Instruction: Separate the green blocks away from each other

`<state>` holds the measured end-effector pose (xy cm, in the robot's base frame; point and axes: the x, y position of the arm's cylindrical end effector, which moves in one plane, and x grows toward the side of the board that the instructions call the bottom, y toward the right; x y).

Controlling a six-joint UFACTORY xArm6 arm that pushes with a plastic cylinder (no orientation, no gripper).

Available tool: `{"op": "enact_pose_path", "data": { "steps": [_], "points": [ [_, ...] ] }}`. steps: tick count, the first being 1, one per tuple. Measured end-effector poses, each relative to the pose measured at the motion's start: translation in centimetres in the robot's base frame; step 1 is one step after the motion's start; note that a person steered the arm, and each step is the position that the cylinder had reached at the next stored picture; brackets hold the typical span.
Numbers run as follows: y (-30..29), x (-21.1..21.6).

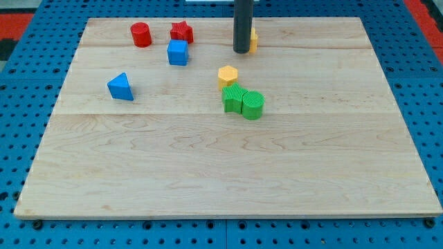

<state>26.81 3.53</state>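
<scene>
Two green blocks touch each other near the board's middle: a green star-like block on the left and a green cylinder on its right. A yellow hexagon sits just above the green star-like block, touching or nearly touching it. My tip is near the view's top, well above the green blocks. It stands right beside a yellow block that the rod mostly hides.
A red cylinder and a red star sit at the top left. A blue cube lies below the red star. A blue triangle is at the left. The wooden board lies on a blue pegboard surface.
</scene>
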Motion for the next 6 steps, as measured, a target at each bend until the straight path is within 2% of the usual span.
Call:
{"op": "enact_pose_path", "data": {
  "steps": [1, 2, 3, 4, 5, 6],
  "points": [
    [1.1, 1.3],
    [1.8, 7.4],
    [4.5, 10.2],
    [1.5, 14.7],
    [-3.7, 16.0],
    [-1.9, 13.1]
  ]
}}
